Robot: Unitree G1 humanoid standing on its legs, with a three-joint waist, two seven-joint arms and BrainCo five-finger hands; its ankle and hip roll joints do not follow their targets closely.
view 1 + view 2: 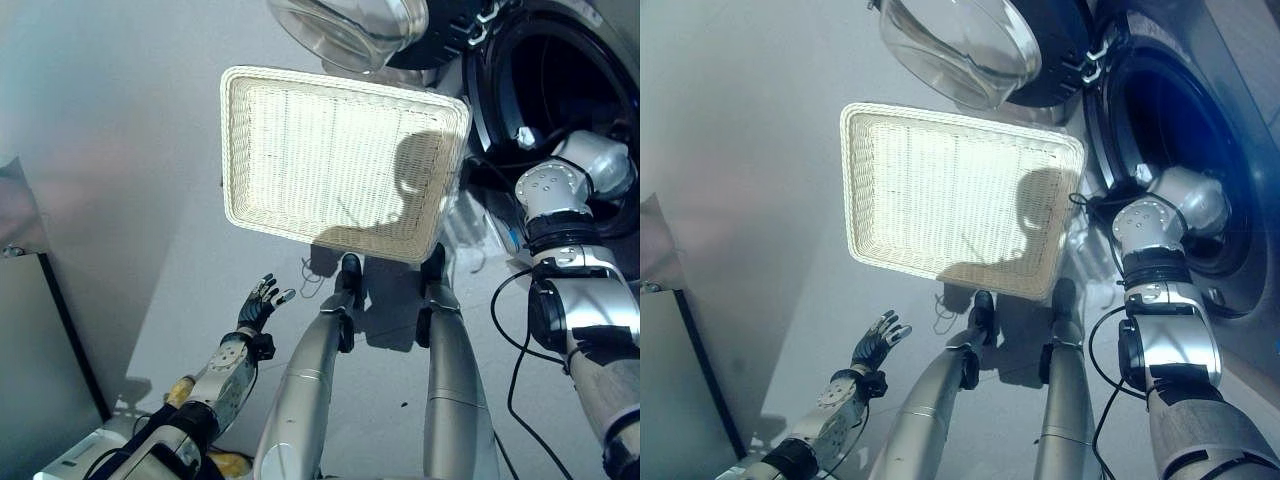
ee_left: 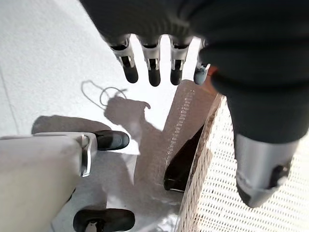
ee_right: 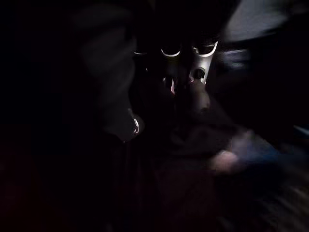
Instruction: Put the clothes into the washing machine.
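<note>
The white wicker basket (image 1: 240,150) lies on the grey floor with nothing in it; its rim also shows in the left wrist view (image 2: 198,183). Behind it on the right stands the washing machine (image 1: 500,70), its glass door (image 1: 350,25) swung open. My right arm reaches into the dark drum (image 1: 560,80). In the right wrist view my right hand (image 3: 183,72) is deep in shadow above dim, dark cloth (image 3: 203,145). My left hand (image 1: 258,305) hangs open near the basket's front edge, fingers (image 2: 153,67) straight, holding nothing.
A dark panel (image 1: 30,350) stands at the left edge. A white object (image 1: 80,455) and something yellow (image 1: 225,462) sit at the lower left. Bare grey floor (image 1: 120,180) lies left of the basket.
</note>
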